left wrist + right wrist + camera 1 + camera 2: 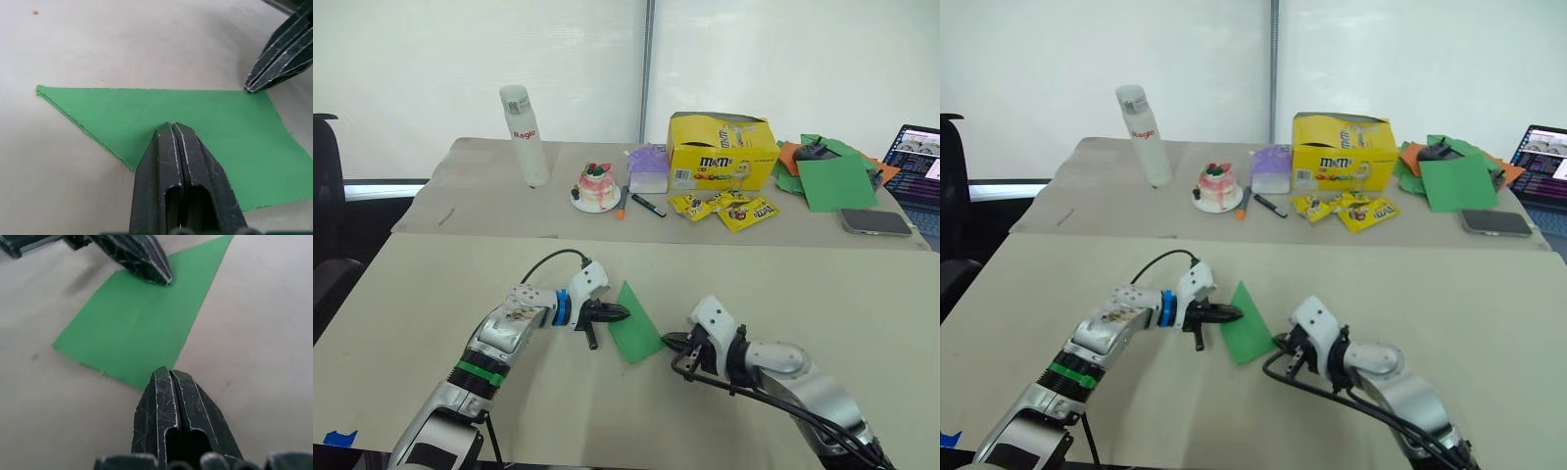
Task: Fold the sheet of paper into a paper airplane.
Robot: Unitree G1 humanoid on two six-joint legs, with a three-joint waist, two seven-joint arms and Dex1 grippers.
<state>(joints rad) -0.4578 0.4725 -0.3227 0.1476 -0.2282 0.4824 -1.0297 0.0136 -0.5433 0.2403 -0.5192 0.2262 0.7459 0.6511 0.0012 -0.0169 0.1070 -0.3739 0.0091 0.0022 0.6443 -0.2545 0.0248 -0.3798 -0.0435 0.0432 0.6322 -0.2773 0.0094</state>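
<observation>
- Our left gripper (172, 126), jaws pressed together, presses tip-down on the sheet of paper (205, 132).
- Our right gripper (168, 374), jaws pressed together too, touches its opposite edge.
- We judge it early: one pointed, layered end; wing folds remain.

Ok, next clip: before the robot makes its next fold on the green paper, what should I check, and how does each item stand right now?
1. Folded green paper lies flat on the near table: ok.
2. Left end effector shut, tip pressing on the paper: ok.
3. Right end effector shut, tip at the paper's edge: ok.
4. Layered edges line up along the slanted fold: ok, as far as the left wrist view shows.
5. Candy packets, marker and phone sit on the far table, away from the paper: ok.
6. Crease fully pressed: cannot tell.
</observation>
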